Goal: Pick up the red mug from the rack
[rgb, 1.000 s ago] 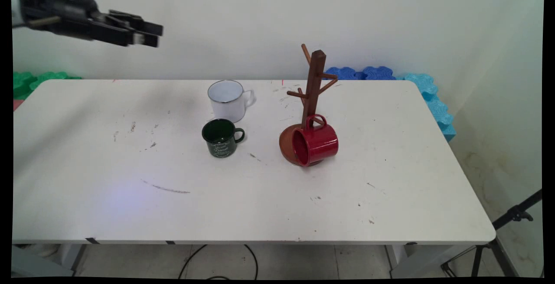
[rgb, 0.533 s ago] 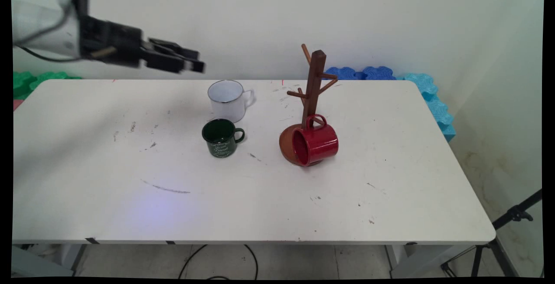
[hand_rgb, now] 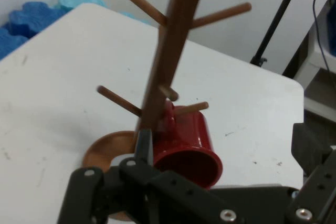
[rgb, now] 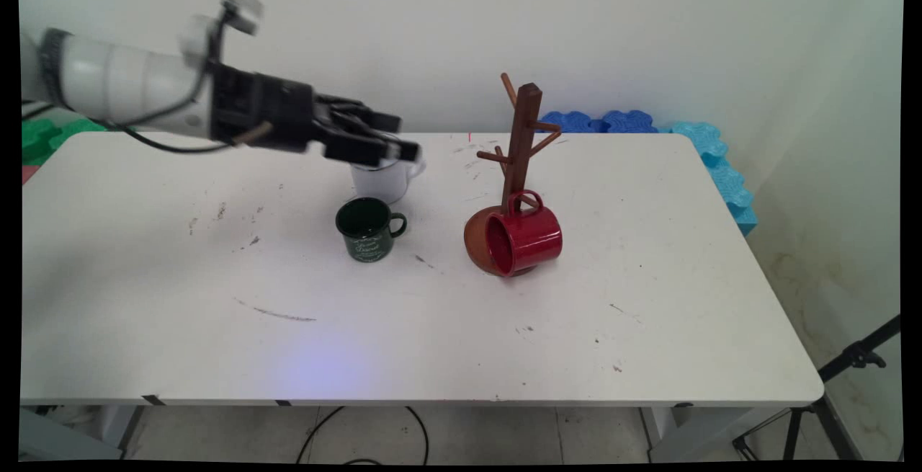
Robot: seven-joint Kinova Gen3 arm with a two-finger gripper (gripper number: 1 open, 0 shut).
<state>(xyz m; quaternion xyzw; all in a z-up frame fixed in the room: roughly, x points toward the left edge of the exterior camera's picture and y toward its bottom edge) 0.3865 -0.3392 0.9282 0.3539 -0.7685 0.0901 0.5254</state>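
The black two-finger tool (rgb: 392, 142) reaches in from the left, level and raised above the far half of the white tabletop (rgb: 180, 328); its jaws stand wide open, and nothing can be seen held in it. In the main view its tip lies over the top of the white enamel mug with a dark rim (rgb: 385, 180), which stands upright near the far edge with its handle to the right; whether tool and mug touch cannot be told. Just in front of that mug, nearer the camera, stands a small dark green mug with pale lettering (rgb: 367, 230), upright, handle to the right, apart from the tool. To the right of both, past a bare stretch of tabletop, is a brown wooden mug tree with a round base and slanting pegs (rgb: 524, 137), its post upright. A glossy red mug (rgb: 524, 240) hangs by its handle from one of the lower pegs, tipped on its side with its mouth facing the camera's left, over the round base. The hand view looks straight at this wooden tree (hand_rgb: 168, 61) and the red mug (hand_rgb: 189, 148) at its foot, above the tool's black linkage.
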